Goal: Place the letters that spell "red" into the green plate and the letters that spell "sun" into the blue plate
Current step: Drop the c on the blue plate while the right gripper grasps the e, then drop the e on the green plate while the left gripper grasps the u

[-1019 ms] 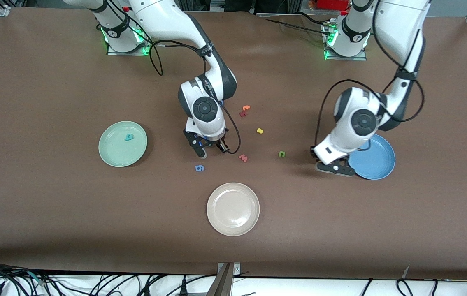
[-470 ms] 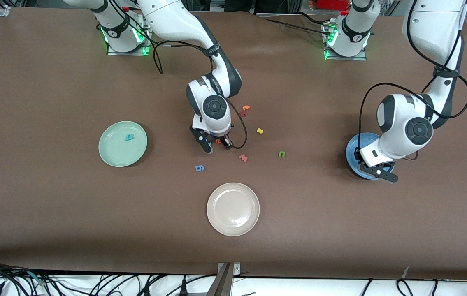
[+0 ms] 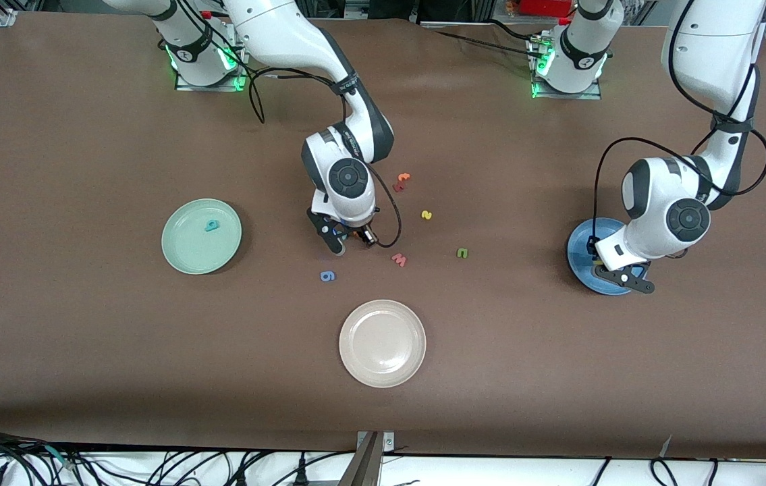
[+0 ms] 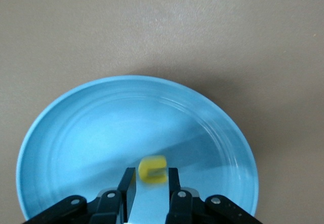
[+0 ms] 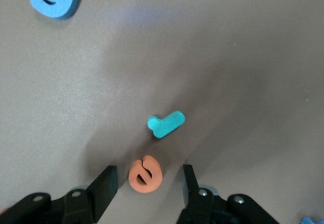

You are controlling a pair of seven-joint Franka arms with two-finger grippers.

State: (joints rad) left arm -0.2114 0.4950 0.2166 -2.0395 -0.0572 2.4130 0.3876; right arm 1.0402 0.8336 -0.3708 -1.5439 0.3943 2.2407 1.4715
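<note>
Plates: three — green plate toward the right arm's end, blue plate toward the left arm's end, beige plate nearest the front camera.

Left gripper sits over the blue plate, fingers opening around one yellow "u" now let go on the plate.

Right gripper is low over the table, jaws spread either side of one orange "e", not touching; one teal "r" lies just beside it.

One teal "d" lies in the green plate.

One yellow "s" and one green "n" lie on the table.
</note>
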